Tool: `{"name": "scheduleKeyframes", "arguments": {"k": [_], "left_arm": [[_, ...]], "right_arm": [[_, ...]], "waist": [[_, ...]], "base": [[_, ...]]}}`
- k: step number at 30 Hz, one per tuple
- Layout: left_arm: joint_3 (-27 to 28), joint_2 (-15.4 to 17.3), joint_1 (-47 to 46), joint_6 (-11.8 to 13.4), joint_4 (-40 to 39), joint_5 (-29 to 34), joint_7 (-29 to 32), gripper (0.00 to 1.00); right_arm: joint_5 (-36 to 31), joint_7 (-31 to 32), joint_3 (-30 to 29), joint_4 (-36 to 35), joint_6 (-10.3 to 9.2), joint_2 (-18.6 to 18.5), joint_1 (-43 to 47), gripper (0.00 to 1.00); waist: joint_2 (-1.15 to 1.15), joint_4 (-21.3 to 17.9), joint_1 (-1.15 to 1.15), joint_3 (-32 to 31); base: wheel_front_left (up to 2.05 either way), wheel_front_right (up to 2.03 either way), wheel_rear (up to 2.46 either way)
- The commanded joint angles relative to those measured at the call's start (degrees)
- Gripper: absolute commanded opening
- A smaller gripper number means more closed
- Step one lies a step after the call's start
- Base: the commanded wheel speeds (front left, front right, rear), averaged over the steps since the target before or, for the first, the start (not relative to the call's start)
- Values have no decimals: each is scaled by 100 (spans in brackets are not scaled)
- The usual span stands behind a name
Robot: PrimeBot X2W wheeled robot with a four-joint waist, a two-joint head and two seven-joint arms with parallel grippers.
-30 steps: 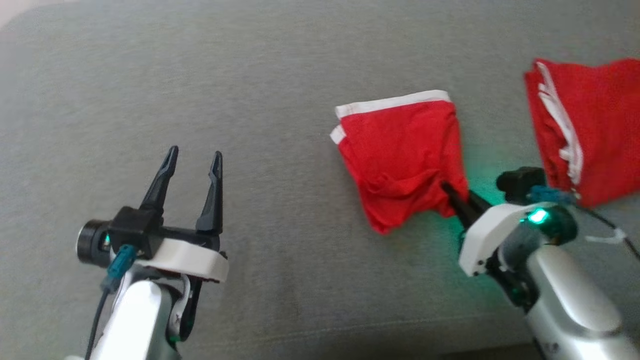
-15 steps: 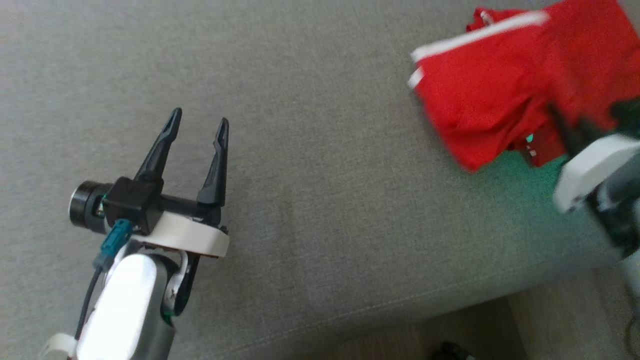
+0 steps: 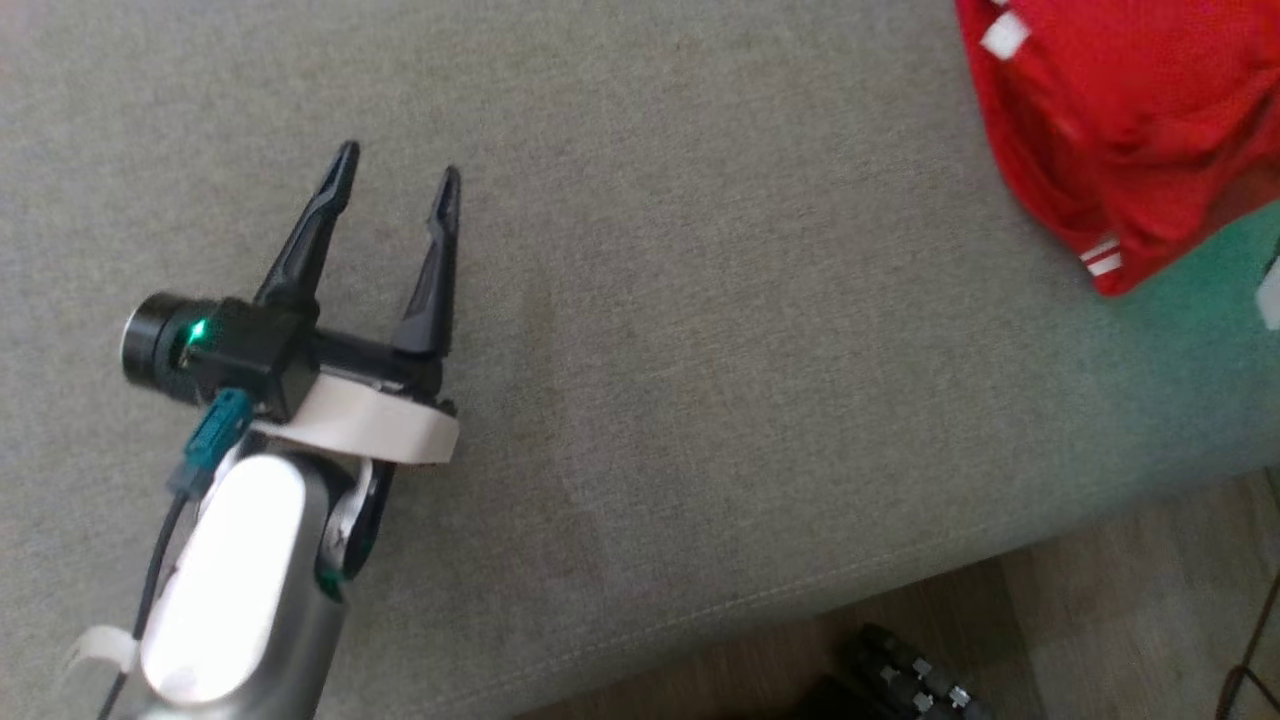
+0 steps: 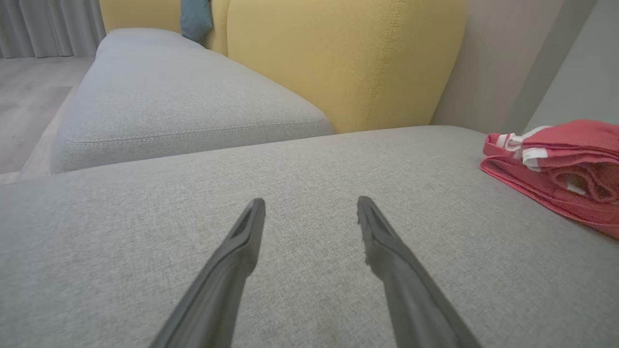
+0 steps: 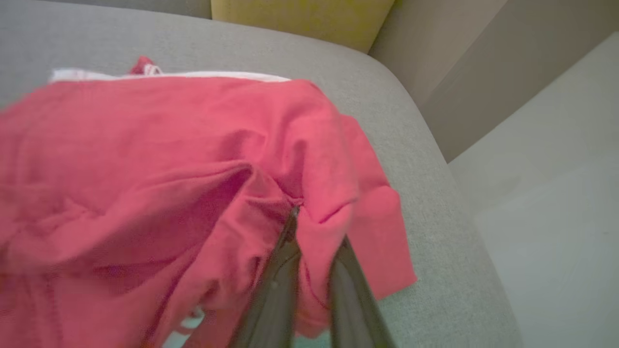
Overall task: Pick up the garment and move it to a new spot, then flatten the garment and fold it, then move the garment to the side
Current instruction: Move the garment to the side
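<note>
The garment (image 3: pixel 1130 130) is red cloth with white trim, bunched at the top right of the head view on a grey sofa seat (image 3: pixel 700 350). In the right wrist view my right gripper (image 5: pixel 314 227) is shut on a fold of the garment (image 5: pixel 169 159), which drapes over and left of the fingers. More red cloth shows beneath it; I cannot tell whether it is a separate piece. My left gripper (image 3: pixel 397 165) stands open over bare seat far to the left, holding nothing. The left wrist view has its open fingers (image 4: pixel 310 203) with the red garment (image 4: pixel 561 164) stacked at the right.
The seat's front edge runs diagonally across the lower right, with wooden floor (image 3: pixel 1100 620) and a dark wheeled part (image 3: pixel 900 680) below it. A yellow back cushion (image 4: pixel 338 58) stands behind the seat, and a second grey seat (image 4: pixel 184 106) lies beyond.
The head camera has swung, sliding the whole picture left and up. The right gripper has carried the garment rightward to the other red cloth. The left gripper stays open.
</note>
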Motion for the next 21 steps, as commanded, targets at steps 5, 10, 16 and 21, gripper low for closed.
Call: {"name": "scheduleKeyframes", "arguments": {"k": [5,10,16,21], "left_arm": [[29,96,-366,-86,-136,74,-34,100],[-14,76,-475,-116,-45,55,-85,100],[-53,41,-486,-128,65,12,-134,100],[-40,-5,-371,-90,200,-64,-190,100]], "right_arm": [[-262,19,-542,114,20,34,-97,0],[-324,-166,-942,217,20,273,-109,30],[-520,-184,-1350,211,20,555,93,100],[-818,-412,-1658,-140,20,812,638,100]], "waist": [[0,127,-1,324],[0,186,-1,408],[0,256,-1,309],[0,324,-1,-3]], "base": [[0,0,0],[0,0,0],[0,0,0],[0,0,0]]}}
